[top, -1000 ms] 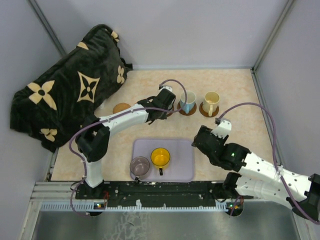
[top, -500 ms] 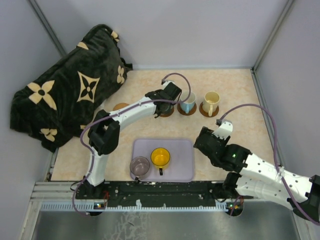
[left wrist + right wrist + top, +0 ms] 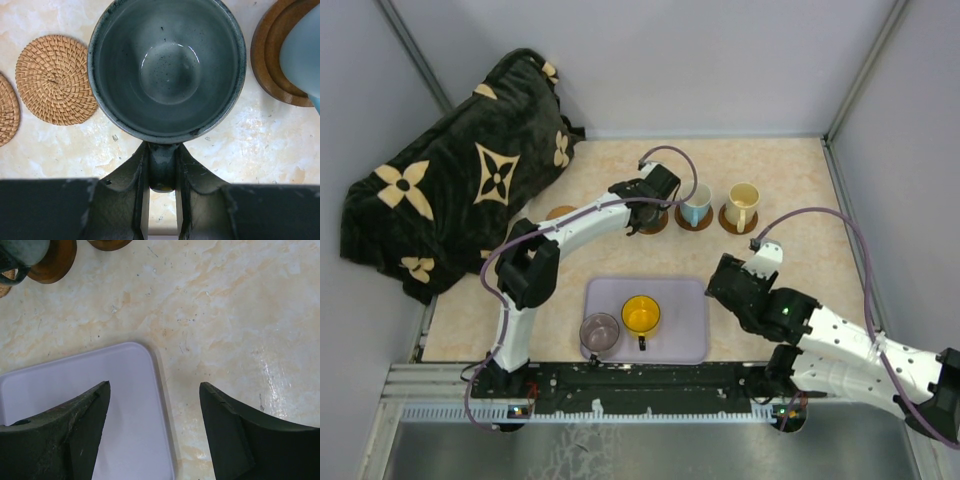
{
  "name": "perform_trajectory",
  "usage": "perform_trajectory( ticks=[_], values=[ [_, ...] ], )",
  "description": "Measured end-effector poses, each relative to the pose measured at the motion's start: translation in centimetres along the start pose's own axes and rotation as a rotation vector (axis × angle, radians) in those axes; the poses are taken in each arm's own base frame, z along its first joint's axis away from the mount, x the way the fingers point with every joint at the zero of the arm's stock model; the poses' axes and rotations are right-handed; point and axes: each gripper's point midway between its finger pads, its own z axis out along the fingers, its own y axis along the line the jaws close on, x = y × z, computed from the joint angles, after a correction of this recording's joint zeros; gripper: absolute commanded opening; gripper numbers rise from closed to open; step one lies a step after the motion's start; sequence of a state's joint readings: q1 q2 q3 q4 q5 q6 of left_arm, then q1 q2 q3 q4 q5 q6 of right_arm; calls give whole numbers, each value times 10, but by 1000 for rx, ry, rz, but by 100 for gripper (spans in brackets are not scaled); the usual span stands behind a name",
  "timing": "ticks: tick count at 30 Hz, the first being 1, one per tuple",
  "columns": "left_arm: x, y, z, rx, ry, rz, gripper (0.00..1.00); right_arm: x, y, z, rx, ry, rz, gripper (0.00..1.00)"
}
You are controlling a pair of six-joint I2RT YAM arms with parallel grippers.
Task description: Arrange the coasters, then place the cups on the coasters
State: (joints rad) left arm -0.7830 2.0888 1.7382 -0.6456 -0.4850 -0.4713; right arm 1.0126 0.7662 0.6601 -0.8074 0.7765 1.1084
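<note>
My left gripper [image 3: 162,175] is shut on the handle of the grey-green cup [image 3: 167,65], which is upright over a dark wooden coaster [image 3: 656,227]; the right wrist view shows this cup [image 3: 22,249] over that coaster [image 3: 54,262]. To its right a pale blue cup [image 3: 696,204] and a cream cup [image 3: 742,203] each stand on a dark coaster. Two woven tan coasters [image 3: 55,80] lie bare to its left. A yellow-orange cup [image 3: 641,315] and a mauve cup [image 3: 600,330] stand on the lavender tray [image 3: 685,330]. My right gripper [image 3: 155,390] hangs open over the tray's right edge [image 3: 160,390], holding nothing.
A black blanket with tan flower prints [image 3: 460,190] is heaped at the back left, reaching onto the table. Grey walls close in the table on three sides. The left arm [image 3: 570,232] stretches across the table's left half, over the woven coasters.
The left arm's elbow has lifted and swung right, and its gripper has carried the grey-green cup slightly back over the dark coaster. The right arm has barely moved.
</note>
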Motion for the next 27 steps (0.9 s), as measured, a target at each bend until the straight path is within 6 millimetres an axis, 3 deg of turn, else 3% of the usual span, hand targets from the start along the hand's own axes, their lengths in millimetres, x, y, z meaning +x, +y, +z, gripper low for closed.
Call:
perform_trajectory(
  ticks=[27],
  values=[
    [9, -1, 5, 26, 30, -9, 0, 7, 3, 4, 6, 23, -16, 73]
  ],
)
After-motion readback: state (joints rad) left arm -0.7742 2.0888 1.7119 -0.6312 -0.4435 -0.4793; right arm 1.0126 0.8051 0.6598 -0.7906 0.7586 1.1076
